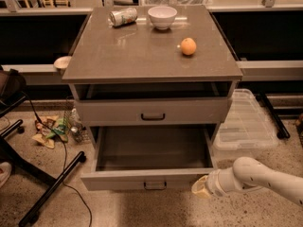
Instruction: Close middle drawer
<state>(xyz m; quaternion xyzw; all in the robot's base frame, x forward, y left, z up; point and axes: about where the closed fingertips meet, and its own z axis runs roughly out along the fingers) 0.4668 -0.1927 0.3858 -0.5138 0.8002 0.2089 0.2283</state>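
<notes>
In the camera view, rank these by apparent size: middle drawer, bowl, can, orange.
1. middle drawer, by far the largest.
2. bowl and can: they look about alike, so not ranked.
3. orange, smallest, though nearer the camera.
The end effector is at the drawer's front right corner.

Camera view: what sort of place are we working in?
Probably a lab or workshop: speckled hard floor, loose cable, plastic bin beside the cabinet. The gripper is at the open middle drawer's front right corner.
</notes>
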